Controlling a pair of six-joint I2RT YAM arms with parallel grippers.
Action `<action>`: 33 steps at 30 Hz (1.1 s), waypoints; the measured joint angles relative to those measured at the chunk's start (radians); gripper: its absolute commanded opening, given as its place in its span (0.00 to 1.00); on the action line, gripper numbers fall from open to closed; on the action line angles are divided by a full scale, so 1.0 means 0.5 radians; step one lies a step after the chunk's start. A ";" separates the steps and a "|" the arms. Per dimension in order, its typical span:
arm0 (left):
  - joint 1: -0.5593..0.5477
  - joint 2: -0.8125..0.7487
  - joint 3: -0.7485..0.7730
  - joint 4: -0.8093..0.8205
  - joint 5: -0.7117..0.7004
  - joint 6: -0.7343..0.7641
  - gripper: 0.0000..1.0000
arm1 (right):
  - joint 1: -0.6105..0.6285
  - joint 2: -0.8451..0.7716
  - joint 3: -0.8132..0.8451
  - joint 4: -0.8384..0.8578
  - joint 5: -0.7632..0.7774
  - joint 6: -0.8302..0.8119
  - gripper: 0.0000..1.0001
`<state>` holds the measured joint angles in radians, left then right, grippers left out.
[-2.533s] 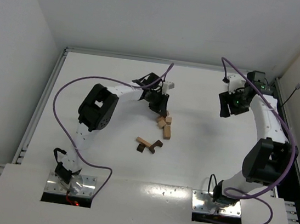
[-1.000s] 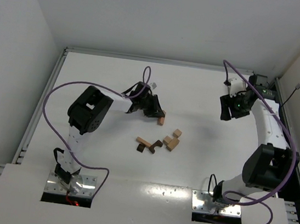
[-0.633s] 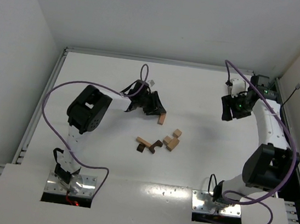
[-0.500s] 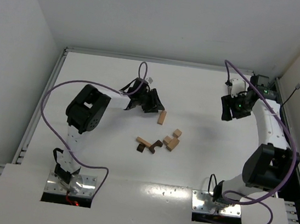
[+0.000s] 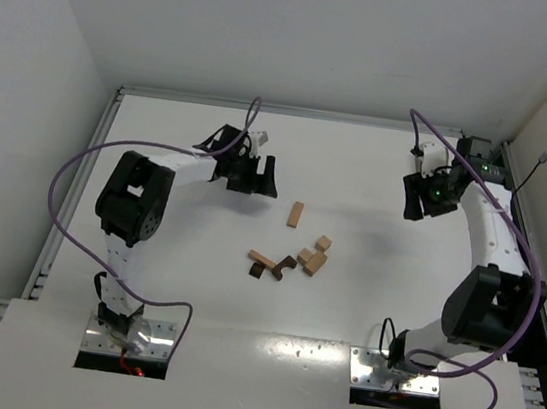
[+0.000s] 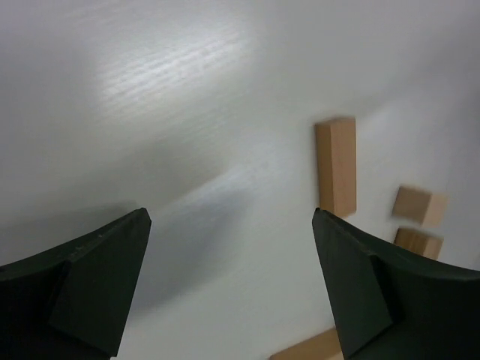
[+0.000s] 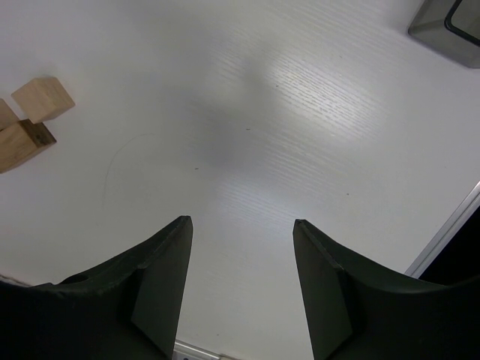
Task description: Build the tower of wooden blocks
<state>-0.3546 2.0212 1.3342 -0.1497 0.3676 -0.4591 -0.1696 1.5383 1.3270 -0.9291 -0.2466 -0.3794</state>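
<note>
On table [image 5: 361,307], nothing stacked yet: L gripper [image 6: 229,217] wide, empty; R gripper [image 7: 240,221] agape, idle; nxt grab tan block [image 6: 337,165].

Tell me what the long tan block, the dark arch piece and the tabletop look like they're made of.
Long tan block: likely bare wood, with a matte, even tan colour and crisp square edges.
Dark arch piece: probably stained or naturally darker wood, but it is too small to show any grain.
Tabletop: seems to be white laminate or painted board with a semi-gloss finish; fine straight grain lines show in the glare.
</note>
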 measured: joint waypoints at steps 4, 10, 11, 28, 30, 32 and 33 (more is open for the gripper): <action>-0.025 -0.050 0.028 -0.314 0.240 0.422 0.59 | 0.000 -0.044 0.000 0.000 -0.005 -0.008 0.53; -0.219 -0.137 0.051 -0.805 0.382 0.983 0.48 | 0.000 -0.079 0.000 0.000 -0.022 -0.013 0.53; -0.266 -0.168 0.051 -0.875 0.384 1.073 0.46 | 0.000 -0.079 0.000 -0.001 -0.031 -0.013 0.53; -0.764 -0.535 -0.135 -1.162 -0.019 2.081 0.47 | 0.008 -0.079 0.000 -0.031 -0.084 -0.022 0.52; -0.768 -0.535 -0.135 -1.155 -0.043 2.117 0.47 | 0.008 -0.079 0.000 -0.043 -0.085 -0.026 0.52; -0.768 -0.535 -0.135 -1.148 -0.059 2.148 0.47 | 0.008 -0.079 0.000 -0.047 -0.085 -0.027 0.52; -0.771 -0.534 -0.135 -1.147 -0.065 2.163 0.47 | 0.008 -0.079 0.000 -0.047 -0.085 -0.027 0.52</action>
<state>-0.7399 1.7542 1.2667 -0.7235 0.3351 0.6224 -0.1658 1.4986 1.3270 -0.9524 -0.2890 -0.3931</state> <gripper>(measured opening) 0.467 0.520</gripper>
